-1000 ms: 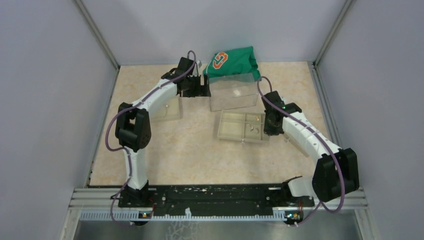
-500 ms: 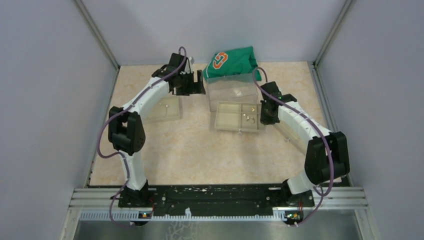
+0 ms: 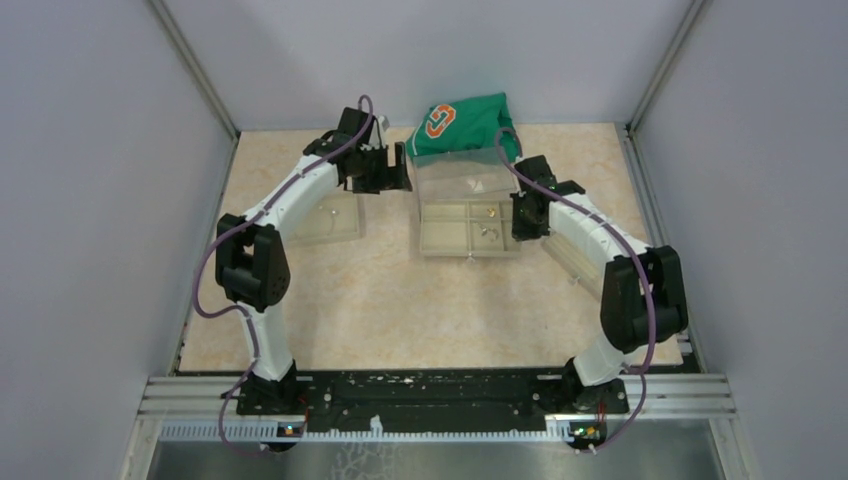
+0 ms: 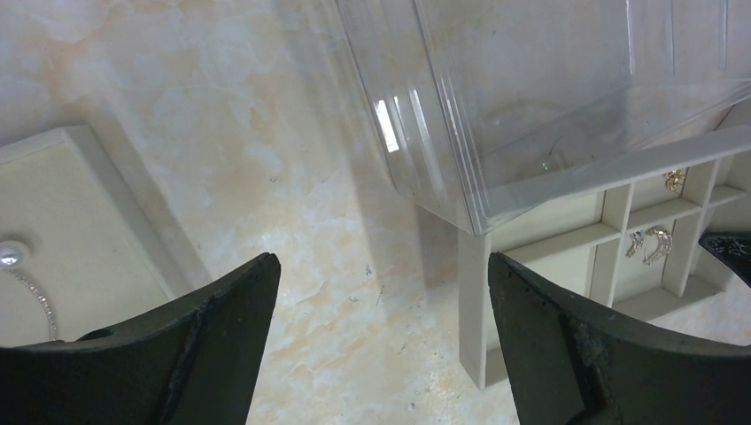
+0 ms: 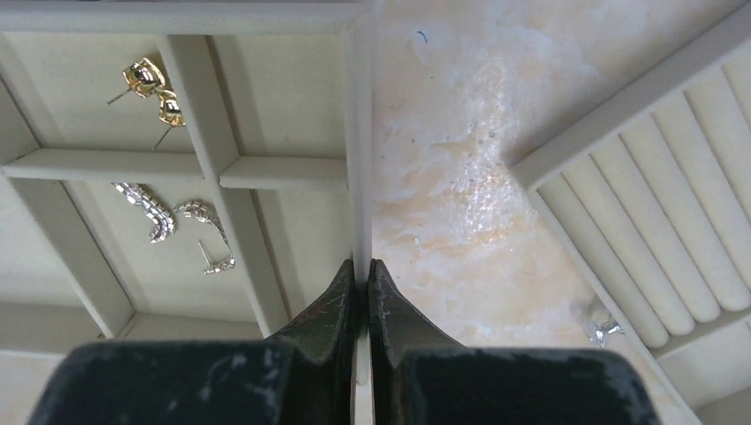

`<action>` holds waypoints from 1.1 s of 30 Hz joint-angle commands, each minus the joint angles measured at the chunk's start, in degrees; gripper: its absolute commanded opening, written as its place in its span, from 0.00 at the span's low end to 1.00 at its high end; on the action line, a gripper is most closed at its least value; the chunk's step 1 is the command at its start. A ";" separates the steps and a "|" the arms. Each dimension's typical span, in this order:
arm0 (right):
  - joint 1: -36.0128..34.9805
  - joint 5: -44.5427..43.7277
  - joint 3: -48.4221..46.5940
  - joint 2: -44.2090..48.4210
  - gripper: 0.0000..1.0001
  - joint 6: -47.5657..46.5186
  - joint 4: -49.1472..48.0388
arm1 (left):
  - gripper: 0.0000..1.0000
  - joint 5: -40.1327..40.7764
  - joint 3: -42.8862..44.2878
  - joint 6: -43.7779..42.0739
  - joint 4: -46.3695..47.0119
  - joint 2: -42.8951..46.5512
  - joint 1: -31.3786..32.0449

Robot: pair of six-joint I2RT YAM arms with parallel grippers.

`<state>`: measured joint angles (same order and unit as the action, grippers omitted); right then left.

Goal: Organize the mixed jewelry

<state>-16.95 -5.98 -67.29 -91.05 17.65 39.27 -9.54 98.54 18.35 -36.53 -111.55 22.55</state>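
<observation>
While the right end effector pinches shut on the outer wall of the divided tray, the silvery curved earrings lie inside that tray, one cell in from the gripped wall and clear of the fingertips. The gold studs sit in the neighbouring cell beyond them. A tiny clear knob juts from the edge of another tray, on the gripped side. The left end effector hangs spread wide and holds nothing, off the tray's opposite side. Compared with a second ago, the tray has slid away from the arm bases, and its far edge now sits under the clear box.
</observation>
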 commanded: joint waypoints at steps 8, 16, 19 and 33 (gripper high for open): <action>0.88 4.69 -4.21 -2.22 0.00 -1.68 -5.29 | 0.94 -1.67 -0.72 -0.06 -1.17 2.18 -0.26; 1.95 3.62 -5.38 -3.46 0.00 -4.07 -4.67 | 0.94 -1.80 -0.81 0.00 -1.42 2.35 -0.36; 2.14 4.32 -5.89 -3.67 0.00 -4.44 -4.86 | 0.94 -1.85 -0.82 0.06 -1.42 2.21 -0.31; 2.73 7.82 -10.46 -7.20 0.00 -7.46 -3.95 | 0.94 -3.93 -0.89 0.20 -1.35 1.93 -0.30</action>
<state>-14.70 -1.21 -73.56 -97.93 11.57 37.74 -12.12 98.08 18.35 -37.43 -111.53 22.39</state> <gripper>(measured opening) 0.017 0.934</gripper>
